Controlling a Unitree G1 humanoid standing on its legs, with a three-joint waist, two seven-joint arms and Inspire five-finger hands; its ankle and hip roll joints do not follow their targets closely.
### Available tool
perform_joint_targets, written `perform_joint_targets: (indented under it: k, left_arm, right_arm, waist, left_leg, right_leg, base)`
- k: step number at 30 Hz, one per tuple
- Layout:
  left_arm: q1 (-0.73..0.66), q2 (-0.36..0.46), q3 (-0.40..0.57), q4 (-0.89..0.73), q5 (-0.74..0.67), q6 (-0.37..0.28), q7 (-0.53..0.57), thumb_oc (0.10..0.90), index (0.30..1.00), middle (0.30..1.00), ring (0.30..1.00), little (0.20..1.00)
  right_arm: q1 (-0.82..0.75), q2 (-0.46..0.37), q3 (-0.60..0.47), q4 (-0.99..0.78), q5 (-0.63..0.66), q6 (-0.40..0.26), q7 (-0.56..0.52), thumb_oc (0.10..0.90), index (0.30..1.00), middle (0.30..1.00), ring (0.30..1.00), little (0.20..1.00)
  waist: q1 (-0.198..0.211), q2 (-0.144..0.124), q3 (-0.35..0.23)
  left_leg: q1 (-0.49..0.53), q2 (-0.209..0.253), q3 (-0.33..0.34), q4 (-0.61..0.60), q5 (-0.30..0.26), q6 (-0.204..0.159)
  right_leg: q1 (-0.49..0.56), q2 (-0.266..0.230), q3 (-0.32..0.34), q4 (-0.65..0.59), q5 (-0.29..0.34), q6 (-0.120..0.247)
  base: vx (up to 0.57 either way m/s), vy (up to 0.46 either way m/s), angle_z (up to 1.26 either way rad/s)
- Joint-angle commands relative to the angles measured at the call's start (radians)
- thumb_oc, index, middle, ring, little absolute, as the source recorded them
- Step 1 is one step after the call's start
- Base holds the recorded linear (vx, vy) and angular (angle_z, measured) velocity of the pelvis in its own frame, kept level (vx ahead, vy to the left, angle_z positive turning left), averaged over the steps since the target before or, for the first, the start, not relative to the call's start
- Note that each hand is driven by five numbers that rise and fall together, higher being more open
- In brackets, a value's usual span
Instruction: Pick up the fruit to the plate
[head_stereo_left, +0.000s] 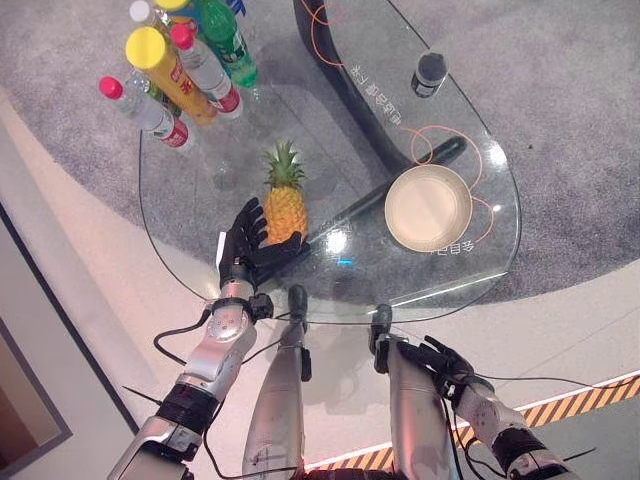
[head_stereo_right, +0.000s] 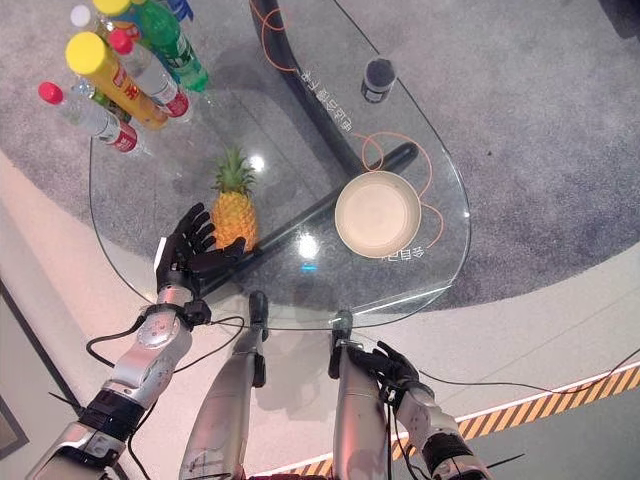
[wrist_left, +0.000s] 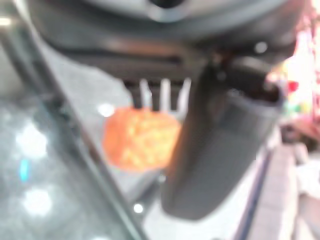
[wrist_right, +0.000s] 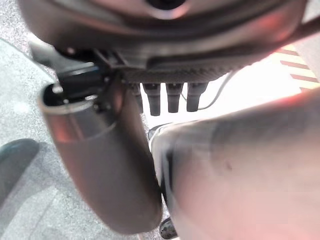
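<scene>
We see the pineapple (head_stereo_left: 284, 205) upright on the desk (head_stereo_left: 200, 190), well left of the plate (head_stereo_left: 428, 207). Our left hand (head_stereo_left: 245, 243), fingers spread and grasping nothing, sits just beside it, nearer than the right hand (head_stereo_left: 443, 362), which is also open and empty.

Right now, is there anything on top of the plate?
No, the plate is bare and nothing covers it. The pineapple stands apart on the glass table, the left hand open beside it.

pineapple (head_stereo_left: 284, 205) left of plate (head_stereo_left: 428, 207), bottles (head_stereo_left: 180, 70) behind, on table (head_stereo_left: 330, 280)
</scene>
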Motion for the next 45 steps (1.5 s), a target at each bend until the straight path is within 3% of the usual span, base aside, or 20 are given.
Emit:
perform_joint_targets:
  k: [1,13,28,45]
  left_arm:
    - [-0.037,0.01,0.016,-0.043,0.05,-0.067,0.043,0.8,0.9,0.9,0.9,0.9]
    - [-0.083,0.021,0.018,0.009,0.137,-0.058,0.157,0.8,0.9,0.9,0.9,0.9]
    - [-0.106,-0.015,-0.032,0.065,0.078,0.009,0.093,0.8,0.9,0.9,0.9,0.9]
    - [-0.241,-0.011,-0.061,0.226,0.03,0.093,0.022,0.8,0.9,0.9,0.9,0.9]
  right_arm:
    - [0.105,-0.036,0.093,0.021,-0.029,0.041,-0.038,0.8,0.9,0.9,0.9,0.9]
    - [0.106,-0.042,0.11,0.003,-0.029,0.037,-0.028,0.8,0.9,0.9,0.9,0.9]
    - [0.076,-0.037,0.114,0.03,-0.031,0.035,-0.016,0.8,0.9,0.9,0.9,0.9]
    - [0.035,-0.036,0.134,0.058,-0.039,0.039,-0.004,0.8,0.9,0.9,0.9,0.9]
  waist:
    - [-0.033,-0.031,0.002]
    - [-0.045,-0.034,0.002]
    - [-0.049,-0.029,0.002]
    - [-0.074,-0.033,0.002]
  left_leg:
    - [-0.042,-0.069,0.016,0.193,-0.122,0.059]
    - [-0.096,-0.072,0.016,0.205,-0.119,0.055]
    - [-0.122,-0.08,0.011,0.202,-0.115,0.054]
    - [-0.133,-0.071,0.032,0.196,-0.105,0.048]
  right_leg:
    - [0.03,0.007,0.007,-0.269,0.273,0.029]
    - [-0.026,0.01,0.013,-0.256,0.275,0.03]
    - [-0.051,0.016,0.016,-0.26,0.28,0.033]
    - [-0.065,0.024,0.032,-0.27,0.287,0.036]
  base:
    - [0.04,0.011,-0.01]
    - [0.0,0.0,0.0]
    - [0.0,-0.001,-0.01]
    - [0.0,0.0,0.0]
